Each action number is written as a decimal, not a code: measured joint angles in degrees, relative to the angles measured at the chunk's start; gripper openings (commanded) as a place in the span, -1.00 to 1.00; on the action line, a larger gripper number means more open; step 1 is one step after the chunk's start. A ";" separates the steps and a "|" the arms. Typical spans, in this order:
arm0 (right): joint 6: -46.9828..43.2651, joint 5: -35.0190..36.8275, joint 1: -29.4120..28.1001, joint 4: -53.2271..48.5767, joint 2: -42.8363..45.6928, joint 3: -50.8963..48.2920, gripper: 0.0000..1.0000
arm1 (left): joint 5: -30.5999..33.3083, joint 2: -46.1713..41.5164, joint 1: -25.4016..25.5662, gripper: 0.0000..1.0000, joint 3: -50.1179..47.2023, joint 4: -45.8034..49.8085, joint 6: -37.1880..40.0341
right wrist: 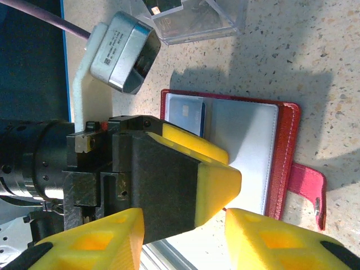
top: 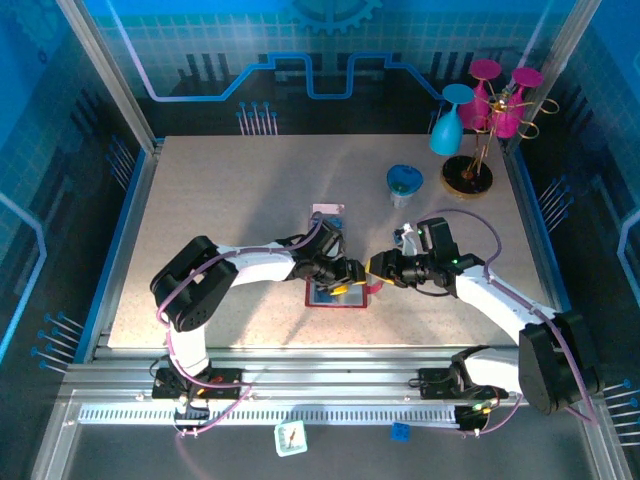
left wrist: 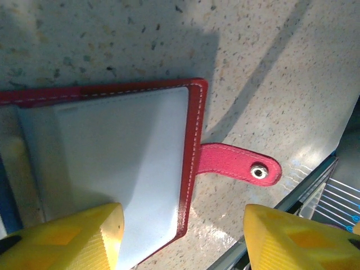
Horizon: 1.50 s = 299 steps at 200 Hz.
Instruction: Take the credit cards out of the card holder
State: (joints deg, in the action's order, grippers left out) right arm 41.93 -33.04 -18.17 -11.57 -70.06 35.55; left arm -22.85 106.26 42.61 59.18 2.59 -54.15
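While card holder (right wrist: pixel 288 140) lies open | red border | pale-grey pockets (right wrist: pixel 247 129)

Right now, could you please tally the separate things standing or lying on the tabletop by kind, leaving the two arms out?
red card holder, lying open: 1
clear plastic box: 1
blue round container: 1
rack of stemmed glasses: 1
Total: 4
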 measured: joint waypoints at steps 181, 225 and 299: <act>1.33 -0.83 -3.39 3.43 -7.45 2.05 -0.16 | 2.56 -10.64 -3.28 0.22 -5.46 3.13 0.46; 2.16 -0.74 -6.67 5.68 -12.39 4.52 -0.19 | 3.58 -14.32 -6.01 0.14 -10.82 3.32 0.44; 4.33 0.11 -10.84 9.84 -20.06 5.40 -0.38 | 3.74 -16.35 -9.33 -0.36 -16.09 2.82 0.00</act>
State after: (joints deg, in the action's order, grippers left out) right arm 46.26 -32.93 -29.02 -1.74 -90.13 40.95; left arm -19.11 89.91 33.28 43.09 5.41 -54.15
